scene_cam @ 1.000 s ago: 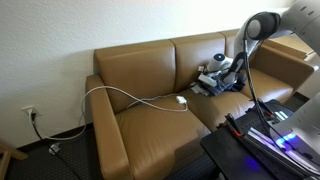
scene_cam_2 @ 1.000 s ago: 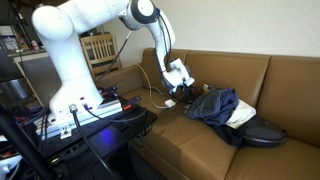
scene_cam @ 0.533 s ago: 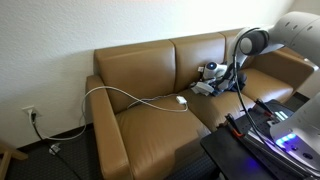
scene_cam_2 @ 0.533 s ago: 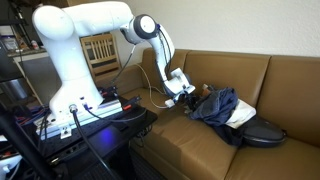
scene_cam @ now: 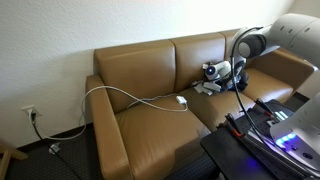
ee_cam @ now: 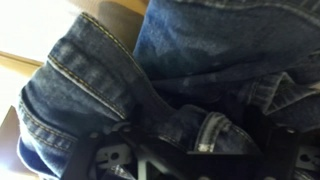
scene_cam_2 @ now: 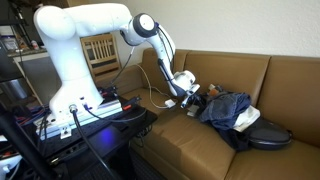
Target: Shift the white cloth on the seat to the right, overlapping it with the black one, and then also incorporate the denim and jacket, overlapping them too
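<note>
Jaws stood wide apart, clamped on nothing, nosed into the edge of the clothes heap.

In an exterior view, the seat was mostly bare. A thin white cable looped across the cushions; not the target. The wrist hid most of the heap from that side.

In an exterior view, the arm reached across to the heap. The denim was bunched on top. The white cloth showed only as a pale strip under it. The black one lay at the far end, touching the pile. The overlap looked largely done. My guess: the jaws sat low at the denim's edge to drag it further onto the stack.

In the wrist view, denim folds and seams filled the frame right under the jaws. I couldn't tell the jacket from the denim. No containers in that view.
</note>
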Robot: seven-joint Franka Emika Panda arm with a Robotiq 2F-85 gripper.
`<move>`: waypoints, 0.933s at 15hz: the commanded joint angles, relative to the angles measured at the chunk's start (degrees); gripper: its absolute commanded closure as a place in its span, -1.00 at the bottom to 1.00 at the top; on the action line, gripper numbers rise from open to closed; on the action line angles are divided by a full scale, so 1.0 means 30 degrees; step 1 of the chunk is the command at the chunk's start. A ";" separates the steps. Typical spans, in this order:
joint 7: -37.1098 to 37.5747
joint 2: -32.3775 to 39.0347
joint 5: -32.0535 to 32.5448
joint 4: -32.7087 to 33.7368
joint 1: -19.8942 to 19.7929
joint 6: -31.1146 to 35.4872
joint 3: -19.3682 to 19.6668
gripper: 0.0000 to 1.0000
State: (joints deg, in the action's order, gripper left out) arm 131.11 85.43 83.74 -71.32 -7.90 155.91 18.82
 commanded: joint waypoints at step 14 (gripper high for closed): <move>-0.3035 -0.2434 -0.2259 -0.0474 -0.5055 -0.1880 -0.6633 -1.00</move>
State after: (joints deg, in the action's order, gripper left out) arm 128.24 83.14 81.16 -68.92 -19.36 146.51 3.65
